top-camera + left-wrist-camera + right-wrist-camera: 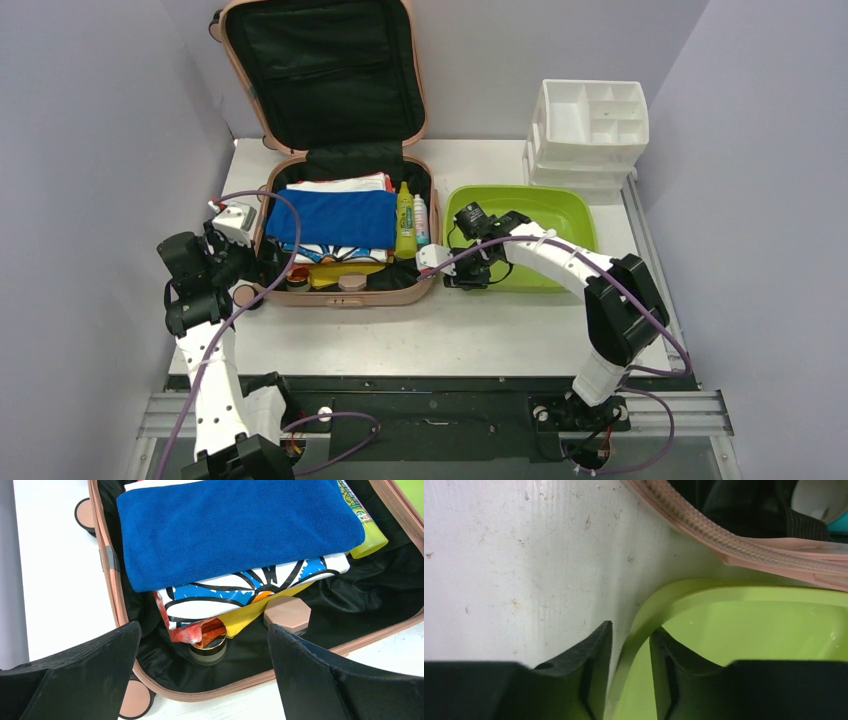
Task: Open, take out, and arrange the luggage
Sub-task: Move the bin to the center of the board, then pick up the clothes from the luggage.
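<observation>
Left arm (205, 350): rises from its base, wrist bent inward.
Left gripper (204, 627): fingers spread wide.
Right arm (570, 262): elbow raised, forearm reaching left and low.
Right gripper (630, 630): fingers nearly together, pinching the lime-green tray (684, 592) rim.

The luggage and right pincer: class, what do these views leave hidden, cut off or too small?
- Left wrist view: in the luggage, the blue towel covers the folded clothes; their number is hidden.
- Left wrist view: a red-orange cloth overlaps the round jar, hiding its lid.
- Top view: the label on the yellow bottle is too small.
- Right wrist view: the right pincer straddles the rim of the green tray; contact is unclear, and the bottom edge cuts off its fingers.
</observation>
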Robot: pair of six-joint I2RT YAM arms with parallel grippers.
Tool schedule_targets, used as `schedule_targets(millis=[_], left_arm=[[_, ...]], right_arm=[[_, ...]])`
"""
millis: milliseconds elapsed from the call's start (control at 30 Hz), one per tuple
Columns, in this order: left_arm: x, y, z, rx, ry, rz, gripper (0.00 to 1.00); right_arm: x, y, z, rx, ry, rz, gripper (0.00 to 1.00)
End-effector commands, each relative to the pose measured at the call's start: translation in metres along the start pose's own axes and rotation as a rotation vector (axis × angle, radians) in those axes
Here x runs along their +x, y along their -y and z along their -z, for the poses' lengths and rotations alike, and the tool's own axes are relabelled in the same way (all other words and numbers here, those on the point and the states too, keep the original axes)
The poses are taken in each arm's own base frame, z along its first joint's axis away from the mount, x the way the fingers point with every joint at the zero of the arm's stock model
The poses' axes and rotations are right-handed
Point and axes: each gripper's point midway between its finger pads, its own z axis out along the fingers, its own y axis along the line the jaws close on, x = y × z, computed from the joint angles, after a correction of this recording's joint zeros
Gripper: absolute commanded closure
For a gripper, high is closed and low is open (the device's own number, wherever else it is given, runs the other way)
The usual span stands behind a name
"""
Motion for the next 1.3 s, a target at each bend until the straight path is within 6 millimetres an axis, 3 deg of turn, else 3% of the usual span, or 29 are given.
schedule_targets(millis=[0, 33, 167, 267, 367, 400, 433, 533, 567, 600, 633, 667, 767, 800, 867, 967, 1100, 1267], left_arm=[[-0.012, -0.001, 0.000, 0.009, 0.040, -0.019, 0.04], [-0.012, -0.002, 0.000, 0.003, 0.041, -0.020, 0.04], [-0.019, -0.011, -0.001, -0.030, 0.033, -0.042, 0.04], [-0.028, -0.011, -0.004, -0.022, 0.023, -0.093, 0.04], [-0.035, -0.007, -0.015, 0.006, -0.002, -0.191, 0.04], [-0.035, -0.001, -0.020, 0.020, -0.019, -0.244, 0.04], [-0.037, 0.003, -0.026, 0.034, -0.029, -0.273, 0.04], [-0.041, 0.037, -0.046, 0.133, -0.052, -0.457, 0.04], [-0.044, 0.046, -0.053, 0.158, -0.057, -0.498, 0.04], [-0.046, 0.065, -0.061, 0.196, -0.056, -0.585, 0.04], [-0.048, 0.066, -0.070, 0.180, -0.074, -0.623, 0.04], [-0.052, 0.086, -0.078, 0.222, -0.053, -0.697, 0.04], [-0.056, 0.110, -0.105, 0.261, -0.062, -0.800, 0.04], [-0.064, 0.122, -0.109, 0.283, -0.039, -0.826, 0.04], [-0.054, 0.138, -0.125, 0.358, -0.068, -0.845, 0.03], [-0.039, 0.163, -0.132, 0.460, -0.080, -0.892, 0.05], [-0.017, 0.181, -0.139, 0.532, -0.089, -0.957, 0.15], [0.009, 0.188, -0.149, 0.528, -0.125, -1.034, 0.20]], right_arm=[[-0.001, -0.005, 0.003, 0.004, -0.024, 0.064, 0.63], [-0.001, -0.001, 0.009, 0.019, -0.028, 0.052, 0.55], [-0.019, 0.017, 0.063, 0.113, 0.020, -0.094, 0.48], [-0.052, 0.044, 0.117, 0.233, 0.160, -0.220, 0.44], [-0.081, 0.072, 0.152, 0.317, 0.337, -0.466, 0.42], [-0.096, 0.090, 0.163, 0.349, 0.423, -0.498, 0.40], [-0.109, 0.094, 0.166, 0.325, 0.499, -0.627, 0.40], [-0.142, 0.135, 0.170, 0.308, 0.714, -0.839, 0.41], [-0.149, 0.140, 0.159, 0.239, 0.753, -0.957, 0.42], [-0.159, 0.152, 0.163, 0.237, 0.820, -0.966, 0.43], [-0.161, 0.158, 0.153, 0.184, 0.839, -1.058, 0.43], [-0.165, 0.168, 0.157, 0.170, 0.893, -1.109, 0.44], [-0.157, 0.184, 0.151, 0.113, 0.973, -1.198, 0.46], [-0.150, 0.194, 0.160, 0.124, 1.028, -1.213, 0.46], [-0.127, 0.202, 0.164, 0.146, 1.058, -1.256, 0.47], [-0.084, 0.214, 0.181, 0.213, 1.105, -1.308, 0.47], [-0.036, 0.218, 0.197, 0.272, 1.137, -1.390, 0.47], [-0.004, 0.209, 0.202, 0.297, 1.151, -1.444, 0.47]])
